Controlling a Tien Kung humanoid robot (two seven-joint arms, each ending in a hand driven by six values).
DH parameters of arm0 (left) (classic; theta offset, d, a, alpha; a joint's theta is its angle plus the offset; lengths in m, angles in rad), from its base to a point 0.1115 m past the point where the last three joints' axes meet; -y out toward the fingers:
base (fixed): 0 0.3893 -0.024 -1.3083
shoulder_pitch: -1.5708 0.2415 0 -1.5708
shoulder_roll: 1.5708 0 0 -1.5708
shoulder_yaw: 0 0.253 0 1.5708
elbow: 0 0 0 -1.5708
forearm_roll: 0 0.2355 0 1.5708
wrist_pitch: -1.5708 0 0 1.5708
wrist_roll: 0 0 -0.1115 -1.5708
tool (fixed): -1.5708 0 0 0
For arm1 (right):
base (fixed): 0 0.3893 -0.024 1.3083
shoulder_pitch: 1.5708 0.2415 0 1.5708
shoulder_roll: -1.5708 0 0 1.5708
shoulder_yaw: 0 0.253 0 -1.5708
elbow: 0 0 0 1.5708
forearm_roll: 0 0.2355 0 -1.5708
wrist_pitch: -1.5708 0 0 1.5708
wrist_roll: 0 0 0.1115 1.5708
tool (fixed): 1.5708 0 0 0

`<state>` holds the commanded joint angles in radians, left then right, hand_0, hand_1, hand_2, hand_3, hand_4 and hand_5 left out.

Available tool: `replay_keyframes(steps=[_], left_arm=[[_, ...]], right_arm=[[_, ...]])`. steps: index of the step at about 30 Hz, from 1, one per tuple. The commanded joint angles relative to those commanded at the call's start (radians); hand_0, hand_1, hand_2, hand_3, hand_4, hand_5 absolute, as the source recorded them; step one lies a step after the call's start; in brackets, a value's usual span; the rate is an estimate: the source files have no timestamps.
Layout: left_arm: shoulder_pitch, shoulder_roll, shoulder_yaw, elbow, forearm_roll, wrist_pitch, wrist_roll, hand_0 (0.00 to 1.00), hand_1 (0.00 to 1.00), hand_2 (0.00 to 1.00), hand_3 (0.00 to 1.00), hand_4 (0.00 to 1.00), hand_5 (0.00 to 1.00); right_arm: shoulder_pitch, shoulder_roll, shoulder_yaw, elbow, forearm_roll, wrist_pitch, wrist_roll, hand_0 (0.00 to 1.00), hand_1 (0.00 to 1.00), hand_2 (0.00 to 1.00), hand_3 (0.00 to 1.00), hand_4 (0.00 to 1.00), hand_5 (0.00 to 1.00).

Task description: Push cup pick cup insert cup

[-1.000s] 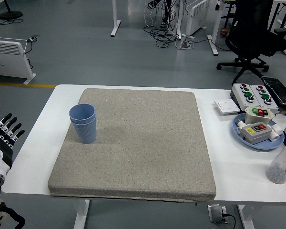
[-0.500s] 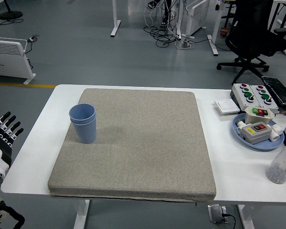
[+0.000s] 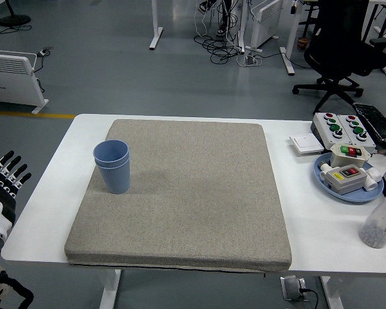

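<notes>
Covering most of the white table (image 3: 45,212), a coarse grey fabric mat (image 3: 193,193) carries nested ribbed blue plastic cups (image 3: 112,166) upright near its left edge. Left of the mat, the black-fingered left hand (image 3: 1,187) hangs spread, empty.

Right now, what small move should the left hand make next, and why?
Probably none toward the cups: they look already nested, one inside the other, upright on the mat. The left hand is open off the table's left edge, holding nothing, so I'd let it rest there.
</notes>
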<state>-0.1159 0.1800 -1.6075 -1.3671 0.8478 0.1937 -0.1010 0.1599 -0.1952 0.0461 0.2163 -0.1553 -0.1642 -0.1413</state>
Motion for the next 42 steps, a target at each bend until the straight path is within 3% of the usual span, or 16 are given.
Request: replay_keyframes(steps=[42], left_arm=[[-0.005,-0.003,-0.012,0.005,0.004,0.004,-0.001,0.783,0.846,0.876,0.862,0.689,0.998]], right_arm=[[0.007,-0.005,-0.023,0.0,0.031,-0.001,0.014,0.717,0.639,0.665,0.599,0.174,0.413]])
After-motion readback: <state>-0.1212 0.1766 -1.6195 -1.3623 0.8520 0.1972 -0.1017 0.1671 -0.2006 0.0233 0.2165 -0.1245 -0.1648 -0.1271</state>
